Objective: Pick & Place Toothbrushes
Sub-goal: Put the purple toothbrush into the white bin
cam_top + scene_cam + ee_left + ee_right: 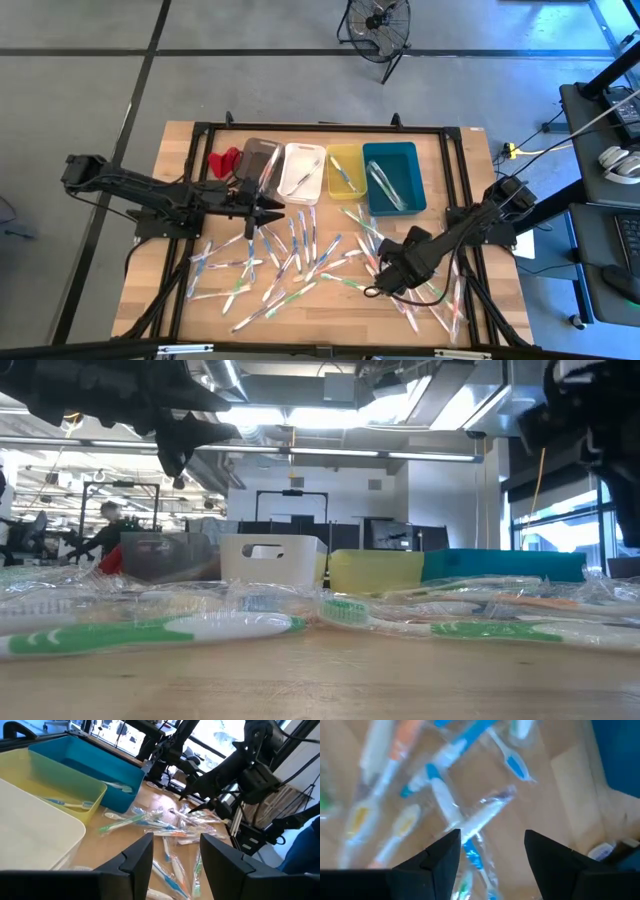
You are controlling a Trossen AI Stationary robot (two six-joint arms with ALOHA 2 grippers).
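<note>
Many wrapped toothbrushes (290, 262) lie flat and scattered over the wooden table (180, 150), and a few more lie in the white, yellow and teal bins. My left gripper (175, 854) hovers open above the table beside the grey bin (258, 163), with nothing between its fingers. My right gripper (492, 845) points down over the right part of the pile (375, 283). It is open and stands above a white and blue toothbrush (475, 822) without touching it.
Four bins stand in a row at the table's far side: grey, white (302, 172), yellow (345, 170) and teal (393, 177). A small red object (222, 160) lies left of the grey bin. A black frame runs around the table.
</note>
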